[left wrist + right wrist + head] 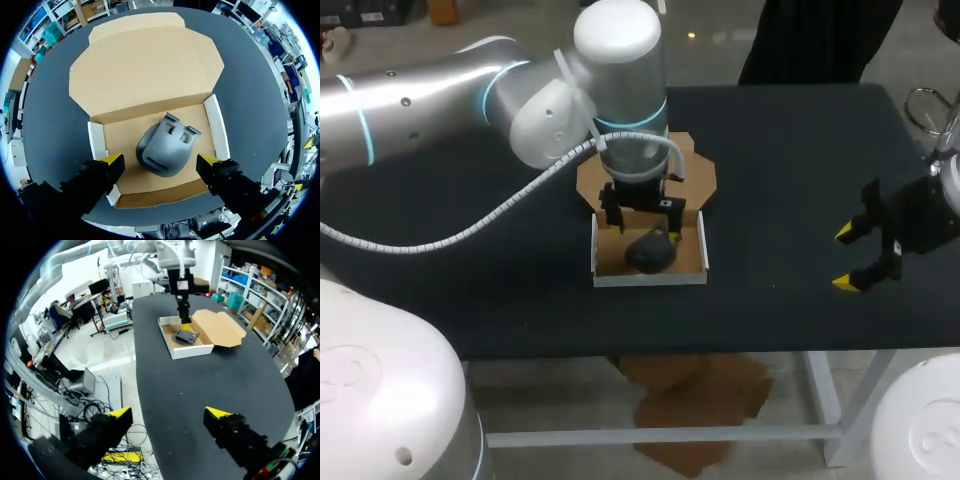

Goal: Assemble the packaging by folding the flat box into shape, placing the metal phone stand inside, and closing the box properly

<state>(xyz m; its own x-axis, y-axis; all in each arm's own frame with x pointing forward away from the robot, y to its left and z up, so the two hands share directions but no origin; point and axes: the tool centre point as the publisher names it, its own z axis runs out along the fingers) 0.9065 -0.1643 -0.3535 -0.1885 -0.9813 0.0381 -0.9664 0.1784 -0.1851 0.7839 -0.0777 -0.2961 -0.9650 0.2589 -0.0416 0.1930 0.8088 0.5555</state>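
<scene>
The box tray stands folded at mid-table, with white walls and a brown floor. Its lid flap lies open and flat behind it. The dark grey metal phone stand lies inside the tray. My left gripper hangs just above the tray, open. In the left wrist view its fingers straddle the stand without touching it, inside the tray walls, with the lid ahead. My right gripper is open and empty, far right of the box. It faces the tray, stand and lid from a distance.
The black tabletop carries only the box. The tray's front wall sits a short way back from the table's near edge. My left arm crosses over the table's back left part.
</scene>
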